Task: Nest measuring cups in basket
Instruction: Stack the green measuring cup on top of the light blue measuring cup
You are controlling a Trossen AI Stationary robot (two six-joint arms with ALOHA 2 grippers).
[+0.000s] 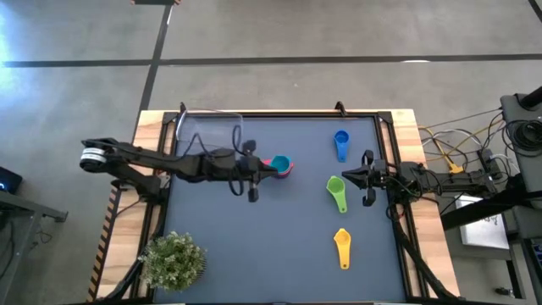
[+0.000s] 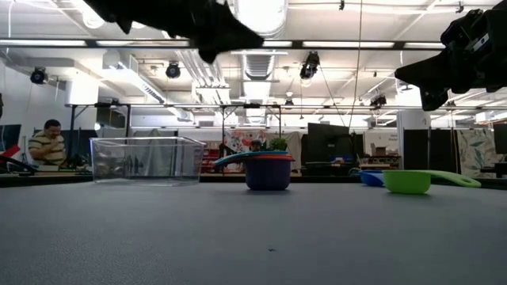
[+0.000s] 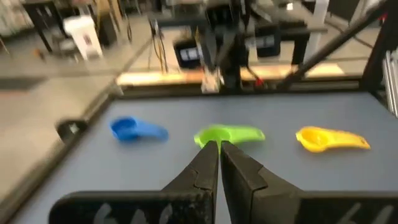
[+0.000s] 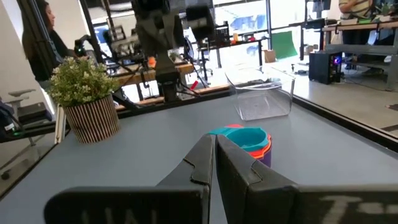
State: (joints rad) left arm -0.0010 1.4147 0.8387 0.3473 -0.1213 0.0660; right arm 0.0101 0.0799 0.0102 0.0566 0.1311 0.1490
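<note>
A nested stack of cups [image 1: 279,166], teal on top of red, orange and purple [image 2: 268,170], stands on the mat beside the clear basket [image 1: 207,133], not in it. The blue cup [image 1: 340,144], green cup [image 1: 336,191] and yellow cup [image 1: 341,246] lie singly on the right half of the mat. My left gripper [image 1: 261,169] is shut and hangs raised just left of the stack [image 3: 219,148]. My right gripper [image 1: 345,176] is shut too, raised beside the green cup and pointing toward the stack [image 4: 214,144].
A small potted green plant [image 1: 174,261] stands at the near left corner of the mat. The basket [image 2: 146,159] sits at the far left. A black frame [image 1: 405,127] borders the mat. A person [image 2: 49,144] sits in the room beyond the table.
</note>
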